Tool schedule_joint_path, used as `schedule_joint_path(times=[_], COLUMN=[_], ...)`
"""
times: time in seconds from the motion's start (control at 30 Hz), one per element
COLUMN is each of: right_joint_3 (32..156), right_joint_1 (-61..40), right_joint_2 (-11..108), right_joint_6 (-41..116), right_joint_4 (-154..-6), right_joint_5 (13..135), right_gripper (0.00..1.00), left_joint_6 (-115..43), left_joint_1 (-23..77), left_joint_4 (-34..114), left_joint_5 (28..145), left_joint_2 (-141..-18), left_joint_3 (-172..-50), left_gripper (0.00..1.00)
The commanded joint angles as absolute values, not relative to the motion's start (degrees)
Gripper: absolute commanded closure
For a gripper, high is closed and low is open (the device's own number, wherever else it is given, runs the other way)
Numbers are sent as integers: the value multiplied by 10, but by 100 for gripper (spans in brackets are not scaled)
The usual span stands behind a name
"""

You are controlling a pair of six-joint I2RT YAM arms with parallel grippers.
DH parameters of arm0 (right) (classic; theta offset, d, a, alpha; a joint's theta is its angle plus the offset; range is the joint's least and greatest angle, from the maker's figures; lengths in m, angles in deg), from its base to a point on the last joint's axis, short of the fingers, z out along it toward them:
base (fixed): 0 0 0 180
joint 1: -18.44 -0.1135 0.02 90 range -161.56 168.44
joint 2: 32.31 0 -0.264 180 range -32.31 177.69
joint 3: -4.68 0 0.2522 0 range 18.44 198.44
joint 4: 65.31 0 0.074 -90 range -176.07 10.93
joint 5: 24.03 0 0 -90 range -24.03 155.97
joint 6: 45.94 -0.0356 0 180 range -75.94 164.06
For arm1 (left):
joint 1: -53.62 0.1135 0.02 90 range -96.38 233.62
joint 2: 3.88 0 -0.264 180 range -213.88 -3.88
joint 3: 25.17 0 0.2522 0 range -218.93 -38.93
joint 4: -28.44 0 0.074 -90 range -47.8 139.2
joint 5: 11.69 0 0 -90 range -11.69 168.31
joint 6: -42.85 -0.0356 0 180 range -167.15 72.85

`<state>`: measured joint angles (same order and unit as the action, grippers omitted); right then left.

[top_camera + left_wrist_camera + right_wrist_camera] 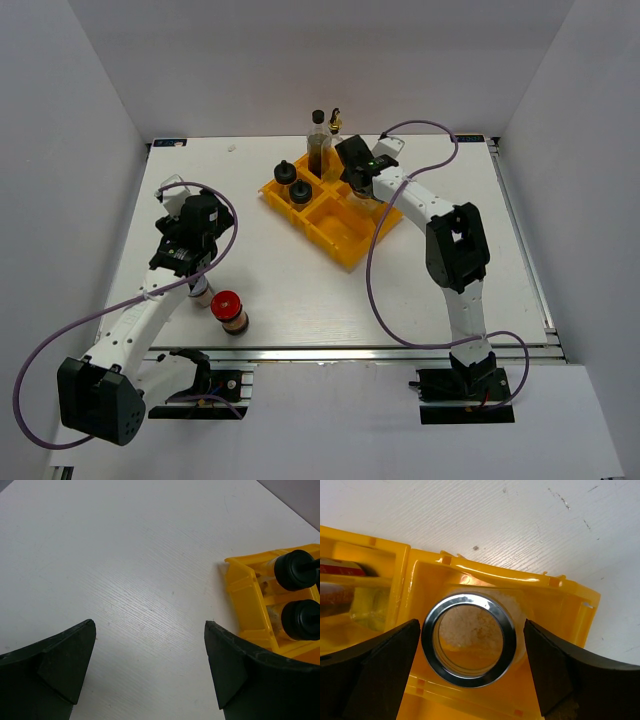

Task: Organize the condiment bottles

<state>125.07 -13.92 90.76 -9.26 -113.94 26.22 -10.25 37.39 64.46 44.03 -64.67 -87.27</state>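
right now the right claw (472,630) straddles the silver-lidded jar (469,640), fingers apart with a sliver of gap each side, not clamped. the jar sits upright inside a compartment of the yellow tray (560,587), the right-hand one in the top view. this reads as the drop-off step for that jar. it looks seated, so the next move for this arm should be a straight lift clear, without clipping the lid or the tray wall.

the tray's left side holds two black-lidded jars (299,192). the tall dark black-capped bottle (318,140) and the gold-spouted bottle (335,125) stand at its far corner, seemingly in the far compartment.

left claw (150,625) is apart too, nothing between the fingers, only bare bench (125,555) ahead. not yet in the tray, near-left: the red-lidded jar (228,310) and another jar (200,291) just beside it, mostly hidden under the left arm, lid colour unclear. likely one of those goes next. the left wrist view shows neither, so that claw would need re-aiming down over one.
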Motion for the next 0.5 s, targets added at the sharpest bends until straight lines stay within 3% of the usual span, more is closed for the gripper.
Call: schedule_joint_path(times=[0.0,0.37,0.47], right_joint_3=[1267,1160,1114], right_joint_1=[-137,-136,-136], right_joint_2=[880,761,710], right_joint_6=[-81,-13,-1], right_joint_4=[-1112,-1059,-1031], right_joint_5=[264,262,254], right_gripper=[11,11,11], left_joint_6=[-102,-53,-35], left_joint_1=[378,378,378], left_joint_4=[645,755,780], left_joint_5=[448,470,541], left_joint_2=[-629,-625,-614], left_joint_3=[-873,-918,-919], left_gripper=[2,2,2])
